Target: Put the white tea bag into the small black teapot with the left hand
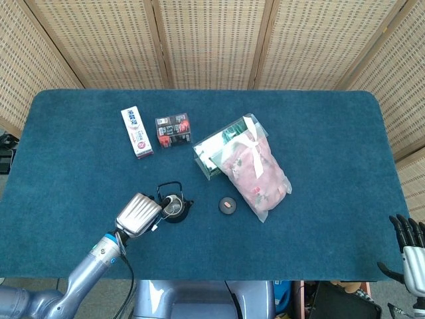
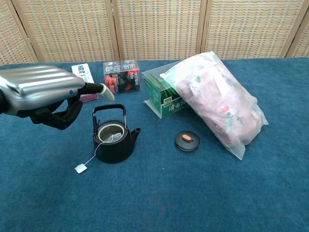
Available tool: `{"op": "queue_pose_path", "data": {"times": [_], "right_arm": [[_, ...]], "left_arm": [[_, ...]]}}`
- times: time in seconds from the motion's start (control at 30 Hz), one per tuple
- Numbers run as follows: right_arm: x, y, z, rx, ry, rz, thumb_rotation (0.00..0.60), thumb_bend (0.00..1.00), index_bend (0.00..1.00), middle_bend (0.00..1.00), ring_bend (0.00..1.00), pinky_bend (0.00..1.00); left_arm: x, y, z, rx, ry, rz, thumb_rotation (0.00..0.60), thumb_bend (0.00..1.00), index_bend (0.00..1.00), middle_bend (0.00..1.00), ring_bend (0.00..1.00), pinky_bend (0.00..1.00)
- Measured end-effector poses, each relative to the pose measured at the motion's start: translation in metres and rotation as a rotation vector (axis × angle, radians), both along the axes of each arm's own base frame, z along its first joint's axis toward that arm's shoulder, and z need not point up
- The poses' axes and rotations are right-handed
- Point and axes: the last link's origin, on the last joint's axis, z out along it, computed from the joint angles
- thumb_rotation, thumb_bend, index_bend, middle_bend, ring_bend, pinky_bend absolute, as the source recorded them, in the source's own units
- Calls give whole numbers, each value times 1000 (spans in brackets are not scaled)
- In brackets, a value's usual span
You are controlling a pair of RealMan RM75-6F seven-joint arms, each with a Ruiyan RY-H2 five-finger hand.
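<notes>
Head view: the left robot hand hovers over the blue table, holding nothing, its silver back turned up toward the camera. Just to its right stands the small black teapot, handle upright, with the white tea bag showing as a pale spot in its open mouth. Further right of the robot hand lies the round black teapot lid, and beyond that the pink plastic-wrapped package leaning on a green box. Ahead of the robot hand, well apart, lie a white and pink carton and a small clear box with red and black contents. The right robot hand sits at the lower right corner, off the table edge, its dark fingers apart and pointing up, holding nothing.

Chest view: the left robot hand is raised above and to the left of the teapot, released, its fingers loosely curved with nothing between them. The white tea bag rests inside the teapot's mouth. Its string trails over the rim and down to the paper tag, which lies on the table below the robot hand. The lid lies to the right of the teapot, apart from it.
</notes>
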Motion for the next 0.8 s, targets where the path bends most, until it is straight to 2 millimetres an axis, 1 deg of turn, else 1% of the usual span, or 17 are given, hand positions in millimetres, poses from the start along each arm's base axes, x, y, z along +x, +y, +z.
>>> {"op": "queue_pose_path", "data": {"times": [0.07,0.1,0.13,0.17,0.27,0.37,0.43,0.53,0.6,0.67,0.73,0.8], "right_arm": [[1,-1,0,0,1,6,600,71,92,151,11,91],[1,-2,0,0,2,9,600,72,92,151,11,91],[2,-2,0,1,2,12,600,71,92,151,11,91],[3,-3,0,1,2,15,600,71,92,151,11,91],[4,-5,0,3,1,26,600,72,92,151,11,91],[6,-7,0,3,-2,40,600,71,92,151,11,91],[8,-8,-1,6,-5,54,600,71,92,149,11,91],[11,-12,-3,12,-11,81,600,71,92,142,11,91],[13,-13,-3,15,-14,94,600,71,92,131,9,91],[15,-13,-4,18,-16,109,600,72,92,115,3,90],[18,-14,-5,21,-17,126,600,72,92,108,0,87],[21,-14,-6,26,-18,144,600,71,92,107,0,85]], "left_arm": [[-3,-2,8,34,-47,1,600,916,152,379,347,418],[-5,-3,12,51,-70,2,600,888,152,350,315,367],[-7,-4,17,70,-93,5,600,857,152,330,294,328],[-11,-6,23,95,-125,9,600,799,152,300,262,268],[-22,-10,37,153,-189,26,600,661,152,222,183,131],[-40,-15,52,219,-240,68,600,585,146,158,114,30],[-53,-19,62,260,-276,100,600,550,141,115,66,3],[-78,-28,77,325,-325,156,600,472,136,50,8,0],[-96,-38,86,365,-338,190,600,432,130,11,0,0],[-113,-48,93,393,-330,215,600,414,123,0,0,0],[-123,-55,97,403,-319,234,600,412,115,0,0,0],[-132,-65,100,413,-313,258,600,388,103,0,0,0]]}}
